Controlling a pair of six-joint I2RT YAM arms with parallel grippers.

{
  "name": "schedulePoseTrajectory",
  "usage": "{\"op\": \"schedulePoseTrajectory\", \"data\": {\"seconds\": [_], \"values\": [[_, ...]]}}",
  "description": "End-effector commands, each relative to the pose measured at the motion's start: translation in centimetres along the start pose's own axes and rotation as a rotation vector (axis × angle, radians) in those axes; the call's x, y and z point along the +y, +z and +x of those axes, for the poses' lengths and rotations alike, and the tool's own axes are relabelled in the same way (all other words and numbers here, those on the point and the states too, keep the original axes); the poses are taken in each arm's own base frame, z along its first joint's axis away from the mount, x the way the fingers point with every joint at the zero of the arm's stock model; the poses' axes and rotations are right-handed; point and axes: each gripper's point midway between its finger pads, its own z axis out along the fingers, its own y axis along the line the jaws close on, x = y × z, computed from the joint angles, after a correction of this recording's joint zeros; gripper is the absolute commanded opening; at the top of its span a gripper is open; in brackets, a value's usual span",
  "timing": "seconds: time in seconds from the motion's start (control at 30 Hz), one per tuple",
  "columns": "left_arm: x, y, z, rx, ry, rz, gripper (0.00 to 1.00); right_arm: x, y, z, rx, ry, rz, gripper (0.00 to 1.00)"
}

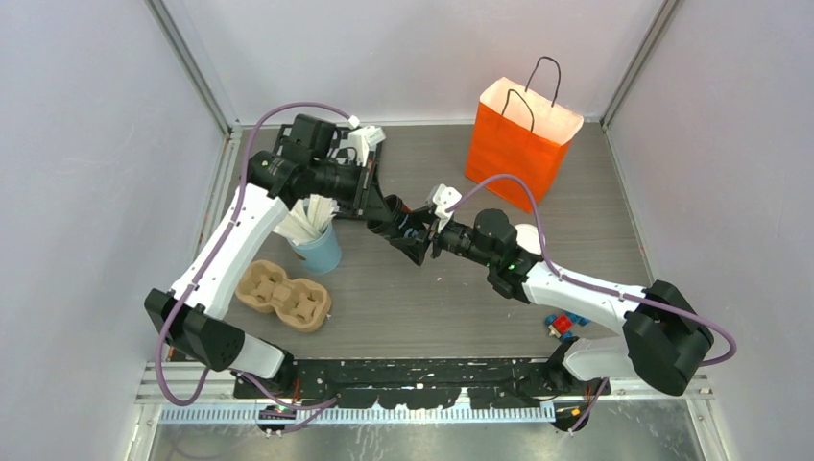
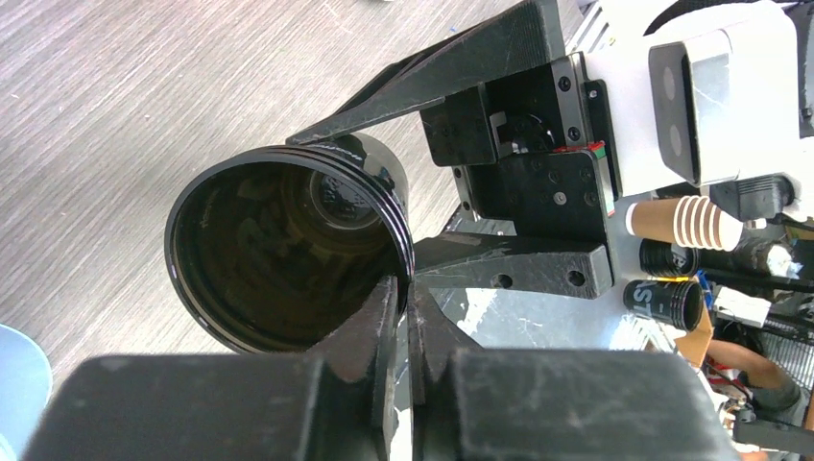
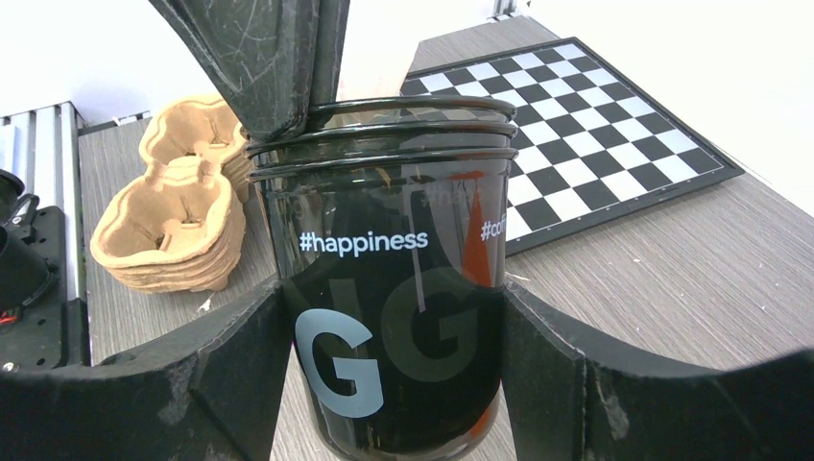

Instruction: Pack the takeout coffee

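A nested stack of black takeout coffee cups with pale "#happiness" print is held tilted above the table between both grippers. My right gripper is shut round the stack's body. My left gripper is shut on the rim of the top cup, one finger inside the mouth and one outside. In the top view my left gripper comes from the left and my right gripper from the right. White lids show partly behind my right arm.
An orange paper bag stands open at the back right. A brown pulp cup carrier lies front left, next to the light-blue cup of white sticks. A checkerboard lies at the back left. Small red and blue items sit by the right arm.
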Motion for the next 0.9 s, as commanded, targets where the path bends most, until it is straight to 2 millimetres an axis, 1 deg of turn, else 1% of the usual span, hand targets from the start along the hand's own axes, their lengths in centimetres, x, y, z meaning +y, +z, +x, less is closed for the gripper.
{"op": "schedulePoseTrajectory", "data": {"seconds": [0.0,0.03,0.13,0.2,0.33,0.43,0.5,0.6,0.67,0.77,0.83,0.87], "values": [[-1.4,-0.3,-0.7,-0.038,0.044,0.064,0.03,0.1,0.3,-2.7,-0.072,-0.029,-0.008,0.68],[-1.4,-0.3,-0.7,-0.039,0.045,0.066,0.0,0.1,0.4,-2.6,-0.068,-0.029,-0.008,0.68],[-1.2,-0.1,-0.6,-0.042,0.043,0.065,0.0,0.0,0.6,-2.0,-0.052,-0.031,-0.003,0.69],[-0.8,0.3,-0.6,-0.043,0.033,0.059,0.0,-0.3,0.8,-1.3,-0.038,-0.038,0.004,0.71],[1.9,1.7,-0.4,-0.038,0.012,-0.031,0.0,-0.6,1.8,1.1,0.001,-0.062,-0.002,0.74],[3.9,2.7,-0.1,-0.013,-0.025,-0.097,0.0,-0.5,2.5,2.3,-0.002,-0.068,-0.018,0.75],[4.6,3.3,0.1,-0.001,-0.044,-0.111,0.0,-0.7,3.1,3.3,0.0,-0.073,-0.016,0.77],[5.7,4.2,0.1,-0.007,-0.061,-0.131,0.0,-1.7,3.8,4.9,0.002,-0.082,0.021,0.82],[7.1,4.9,0.5,0.005,-0.076,-0.173,0.0,-2.0,4.2,5.9,0.017,-0.057,0.021,0.82],[9.1,5.9,1.5,0.048,-0.091,-0.226,0.0,-2.6,4.5,7.4,0.039,-0.039,0.029,0.81],[10.4,6.4,2.1,0.069,-0.101,-0.268,0.0,-3.0,4.5,8.3,0.037,-0.04,0.05,0.82],[11.0,6.6,2.3,0.076,-0.103,-0.294,0.0,-3.2,4.4,9.1,0.05,-0.038,0.059,0.83]]}}
